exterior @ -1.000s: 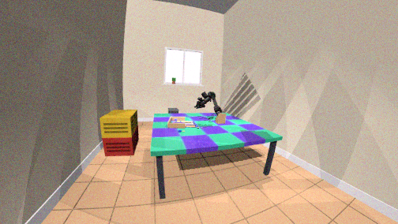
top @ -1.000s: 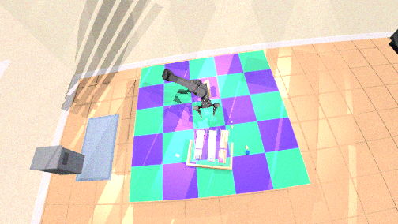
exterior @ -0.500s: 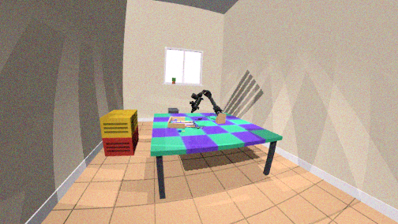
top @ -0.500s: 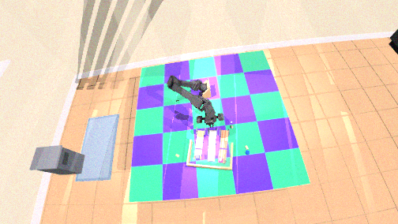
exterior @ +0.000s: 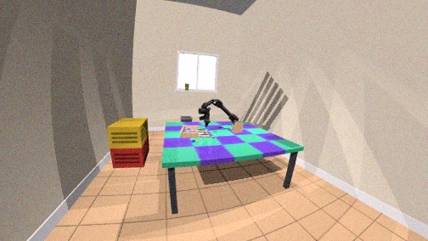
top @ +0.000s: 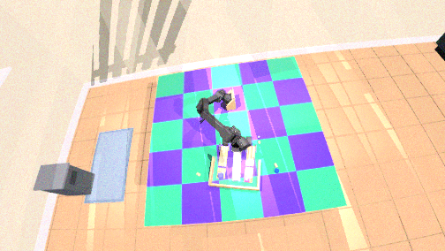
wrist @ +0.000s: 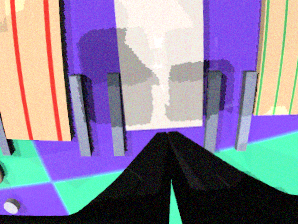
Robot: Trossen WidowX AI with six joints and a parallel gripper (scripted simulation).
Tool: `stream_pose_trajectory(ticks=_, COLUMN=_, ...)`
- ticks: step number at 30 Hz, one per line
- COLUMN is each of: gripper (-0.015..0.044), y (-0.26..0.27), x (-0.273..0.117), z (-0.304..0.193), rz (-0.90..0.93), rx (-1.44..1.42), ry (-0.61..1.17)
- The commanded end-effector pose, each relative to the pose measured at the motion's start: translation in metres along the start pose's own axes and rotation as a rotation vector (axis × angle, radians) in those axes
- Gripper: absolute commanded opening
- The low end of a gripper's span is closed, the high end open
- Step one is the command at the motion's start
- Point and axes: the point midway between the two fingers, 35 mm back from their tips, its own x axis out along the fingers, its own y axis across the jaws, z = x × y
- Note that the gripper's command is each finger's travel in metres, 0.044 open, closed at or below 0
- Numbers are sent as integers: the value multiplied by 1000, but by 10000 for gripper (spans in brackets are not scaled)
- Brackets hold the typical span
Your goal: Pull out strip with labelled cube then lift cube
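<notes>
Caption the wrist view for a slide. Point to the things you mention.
Shut gripper [wrist: 166,141] at the near end of the white strip [wrist: 162,65], between red-lined [wrist: 40,75] and green-lined [wrist: 276,60] strips.

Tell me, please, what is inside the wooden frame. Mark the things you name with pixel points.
Inside the wooden frame [top: 235,188] [exterior: 189,135] are a pale middle strip [top: 237,165] [wrist: 160,45], strips on both sides and a blue cube [top: 220,176]. From above, the arm [top: 214,123] [exterior: 217,103] covers the pale strip's near end; its label is unreadable.
</notes>
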Motion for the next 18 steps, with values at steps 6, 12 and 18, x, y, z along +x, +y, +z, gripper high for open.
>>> stream_pose_trajectory(ticks=6, gripper=0, y=1, x=7, z=2, rz=4, rx=13, ry=12)
stream_pose_trajectory(ticks=12, gripper=0, y=2, x=17, z=2, rz=4, rx=13, ry=11)
stream_pose_trajectory(ticks=18, gripper=0, y=1, x=27, z=2, rz=4, rx=13, ry=11)
